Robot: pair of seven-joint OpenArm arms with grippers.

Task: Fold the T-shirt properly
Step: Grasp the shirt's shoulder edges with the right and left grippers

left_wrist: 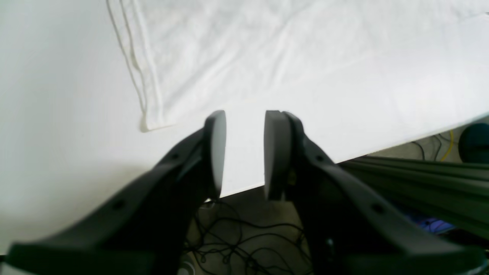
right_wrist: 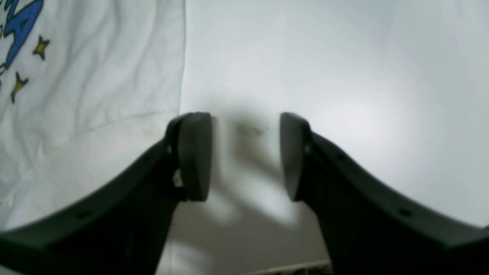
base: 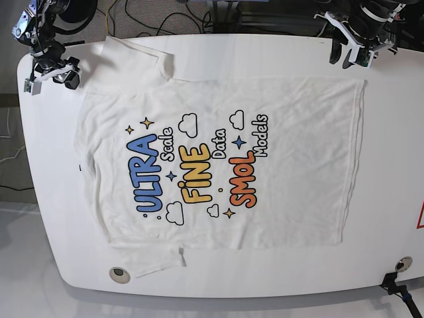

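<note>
A: Two pincers, both parted and holding nothing. Left pincer (base: 348,54) above bare counter (base: 218,286), just beyond the hem corner. Right pincer (base: 71,74) near the shoulder with the upper sleeve (base: 136,58).

B: Position of the T-shirt (base: 291,192)?

A: Spread on the counter, print up, collar side toward base view's left, hem toward its right. Sleeves stick out above and below.

B: Progress?

A: Barely begun, I judge. Laid out fairly flat; no fold across the body seen. Both sides, sleeves and the final halving look left to do. Ripples at the collar side may want smoothing.

B: Surroundings?

A: Cables (left_wrist: 244,244) beneath the counter's edge, left wrist view. Two round fittings on the near side: one (base: 120,275) close to the lower sleeve (base: 149,260), another (base: 403,264) at the right corner. Nothing lies on the cloth. Possible snag: a fold swung wide could slip over the edge.
</note>
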